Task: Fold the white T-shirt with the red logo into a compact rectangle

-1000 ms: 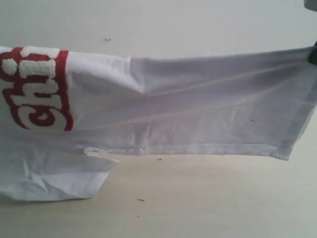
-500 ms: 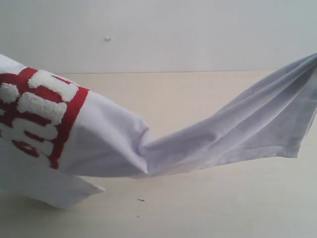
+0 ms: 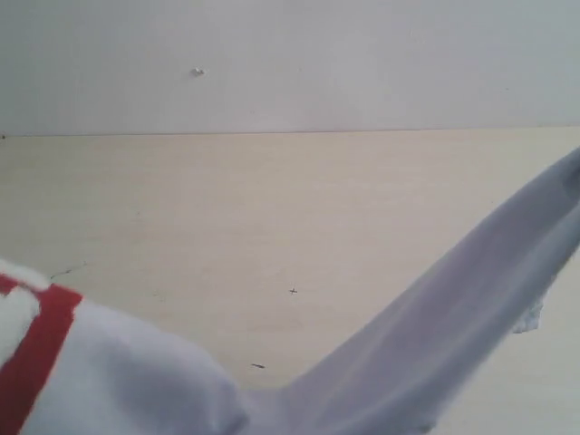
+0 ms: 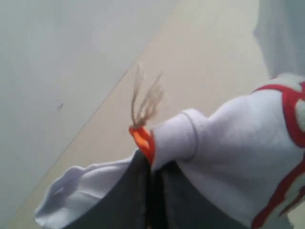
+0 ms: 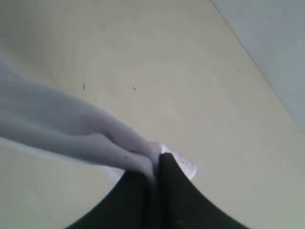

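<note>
The white T-shirt [image 3: 435,344] hangs in the air as a stretched band, sagging low across the front of the exterior view. A bit of the red logo [image 3: 41,349] shows at the lower left. My left gripper [image 4: 151,160] is shut on the shirt's collar [image 4: 183,131] beside the orange neck tag [image 4: 143,140]; red logo lines [image 4: 290,114] run nearby. My right gripper [image 5: 156,164] is shut on the bunched hem of the white T-shirt [image 5: 71,124], which trails away from it above the table. Neither gripper shows in the exterior view.
A pale wooden tabletop [image 3: 272,208] lies under the shirt, with a few small dark specks [image 3: 258,366]. A plain white wall [image 3: 290,54] rises behind the table's far edge.
The shirt has been lifted off the table and has moved down and toward the camera in the exterior view. The logo end has dropped to the lower left corner, baring the tabletop.
</note>
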`<state>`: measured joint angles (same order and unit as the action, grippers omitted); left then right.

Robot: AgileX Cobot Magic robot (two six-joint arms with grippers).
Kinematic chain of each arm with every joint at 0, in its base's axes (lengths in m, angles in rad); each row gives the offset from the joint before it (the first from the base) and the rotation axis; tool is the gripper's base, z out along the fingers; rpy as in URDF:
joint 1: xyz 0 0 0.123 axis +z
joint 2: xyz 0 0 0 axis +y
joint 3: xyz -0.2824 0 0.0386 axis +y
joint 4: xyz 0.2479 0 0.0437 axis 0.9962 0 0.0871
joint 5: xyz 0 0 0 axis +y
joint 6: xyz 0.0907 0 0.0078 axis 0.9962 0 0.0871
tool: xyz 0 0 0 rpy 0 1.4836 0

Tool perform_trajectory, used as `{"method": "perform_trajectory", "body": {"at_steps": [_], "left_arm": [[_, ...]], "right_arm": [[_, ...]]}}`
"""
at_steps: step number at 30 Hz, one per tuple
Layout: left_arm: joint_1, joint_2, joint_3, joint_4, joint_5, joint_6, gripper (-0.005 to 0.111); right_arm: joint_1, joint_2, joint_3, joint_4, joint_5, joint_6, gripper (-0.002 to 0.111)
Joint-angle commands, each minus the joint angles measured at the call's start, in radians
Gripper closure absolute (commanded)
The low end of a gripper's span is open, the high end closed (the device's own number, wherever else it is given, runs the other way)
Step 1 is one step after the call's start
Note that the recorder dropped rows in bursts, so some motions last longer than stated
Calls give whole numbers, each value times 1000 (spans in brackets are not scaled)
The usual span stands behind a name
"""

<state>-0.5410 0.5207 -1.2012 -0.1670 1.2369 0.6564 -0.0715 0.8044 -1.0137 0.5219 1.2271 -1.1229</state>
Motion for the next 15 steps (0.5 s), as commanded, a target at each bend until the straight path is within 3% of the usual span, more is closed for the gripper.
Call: {"method": "perform_trajectory", "body": {"at_steps": [1,3,9,12,15], "left_arm": [[-27,-85,28,-104,-16,-45,107],[-27,-96,57,-60,-16,-43,107],[-27,-58,240,296,-16,-64,107],[-27,21,407,595,-16,-231,107],[-27,108,562,684,-43,-271,107]], "right_arm": [[74,-73,45,-24,-6,117,108],[98,-80,61,-48,-6,174,108],[113,3,99,-128,-6,289,108],[113,161,102,-235,-6,422,108],[113,333,102,-336,-6,479,108]]}}
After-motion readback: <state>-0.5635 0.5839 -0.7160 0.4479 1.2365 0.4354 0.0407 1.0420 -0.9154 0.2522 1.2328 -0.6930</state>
